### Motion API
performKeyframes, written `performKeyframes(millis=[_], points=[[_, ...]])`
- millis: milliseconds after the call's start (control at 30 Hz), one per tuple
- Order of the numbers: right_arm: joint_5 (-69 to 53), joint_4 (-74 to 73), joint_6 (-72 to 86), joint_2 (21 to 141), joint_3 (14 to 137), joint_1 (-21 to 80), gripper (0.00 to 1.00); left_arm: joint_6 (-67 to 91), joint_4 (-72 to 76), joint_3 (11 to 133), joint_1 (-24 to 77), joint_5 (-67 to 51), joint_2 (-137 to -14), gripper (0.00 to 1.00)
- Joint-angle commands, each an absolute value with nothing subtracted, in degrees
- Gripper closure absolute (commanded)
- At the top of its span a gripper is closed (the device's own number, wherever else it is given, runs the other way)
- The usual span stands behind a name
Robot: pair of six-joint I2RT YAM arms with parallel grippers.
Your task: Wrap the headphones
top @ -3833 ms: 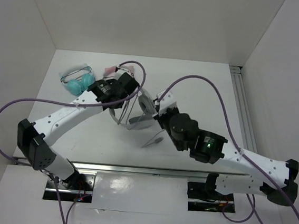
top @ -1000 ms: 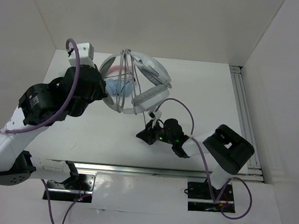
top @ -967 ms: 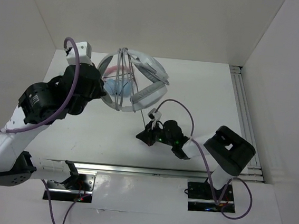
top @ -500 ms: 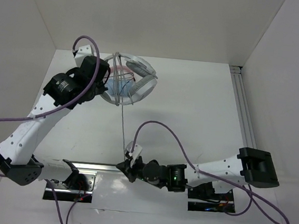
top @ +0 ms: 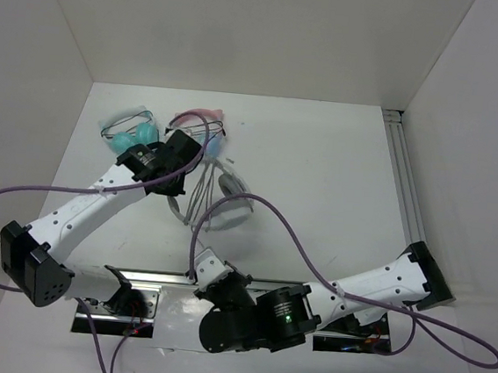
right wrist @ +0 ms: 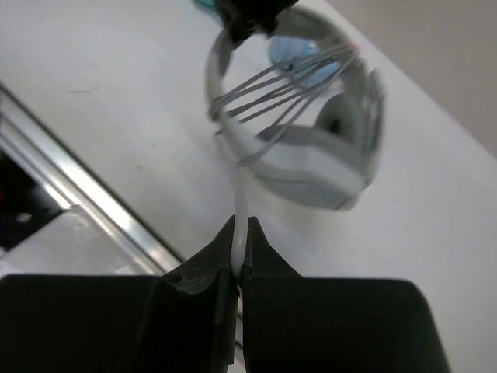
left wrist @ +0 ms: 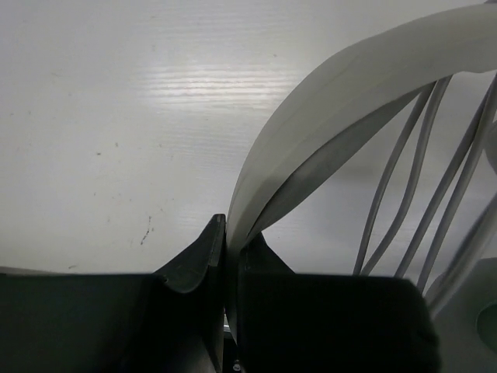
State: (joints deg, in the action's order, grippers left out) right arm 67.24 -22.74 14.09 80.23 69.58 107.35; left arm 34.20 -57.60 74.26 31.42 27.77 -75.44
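The light-grey headphones [top: 229, 187] hang in the middle of the table, their thin grey cable wound in several strands across the headband. My left gripper [top: 184, 180] is shut on the wide white headband [left wrist: 349, 85], pinched flat between its fingers [left wrist: 203, 252], with the cable strands [left wrist: 411, 186] just to the right. My right gripper [top: 202, 268] sits near the table's front edge, shut on the free end of the cable [right wrist: 241, 206]. That cable runs up from the right gripper to the headphones [right wrist: 318, 167], where the wound strands [right wrist: 279, 93] cross the band.
A smaller teal pair [top: 132, 143] lies at the back left. A pink-banded blue pair [top: 207, 123] lies just behind the left gripper. A metal rail [top: 170, 278] runs along the front edge, and purple arm cables [top: 268, 213] loop over the table.
My left arm has carried the headphones down and toward the front from the back of the table. My right arm has swung to the front edge, cable still pinched.
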Motion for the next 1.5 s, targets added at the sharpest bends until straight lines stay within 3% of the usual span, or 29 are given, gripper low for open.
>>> performKeyframes(millis=[0, 100, 300, 433, 700, 800, 1067, 1333, 1467], points=[[82.08, -47.08, 19.59, 82.61, 77.68, 108.81, 1.0, 26.38, -48.25, 72.16, 35.05, 24.8, -71.63, 1.0], [84.73, -57.11, 24.42, 84.45, 81.72, 108.81, 0.98, 24.79, -52.55, 71.02, 41.01, 23.65, -72.33, 1.0], [86.13, -60.46, 25.57, 83.94, 81.21, 105.21, 0.98, 27.77, -56.32, 68.38, 54.91, 26.08, -72.33, 1.0], [85.25, -63.29, 30.59, 80.69, 78.32, 100.99, 0.98, 29.7, -58.8, 67.76, 57.74, 26.81, -70.76, 1.0], [73.42, -22.19, 1.09, 60.49, 60.07, 93.0, 0.86, 29.71, -60.73, 69.08, 58.89, 23.73, -65.84, 1.0], [66.47, -14.35, -4.21, 53.55, 56.79, 89.14, 0.87, 29.71, -60.73, 69.61, 60.81, 23.2, -65.21, 1.0], [56.97, -12.92, -7.91, 55.19, 56.69, 79.12, 0.85, 29.18, -61.35, 70.66, 61.35, 21.97, -64.16, 1.0], [34.85, -9.49, -6.07, 56.95, 55.28, 56.29, 0.8, 28.66, -61.35, 71.89, 61.35, 20.83, -62.58, 1.0], [27.02, -7.3, -5.27, 56.95, 54.23, 51.16, 0.79, 28.65, -61.35, 72.51, 61.35, 22.06, -62.58, 1.0]])
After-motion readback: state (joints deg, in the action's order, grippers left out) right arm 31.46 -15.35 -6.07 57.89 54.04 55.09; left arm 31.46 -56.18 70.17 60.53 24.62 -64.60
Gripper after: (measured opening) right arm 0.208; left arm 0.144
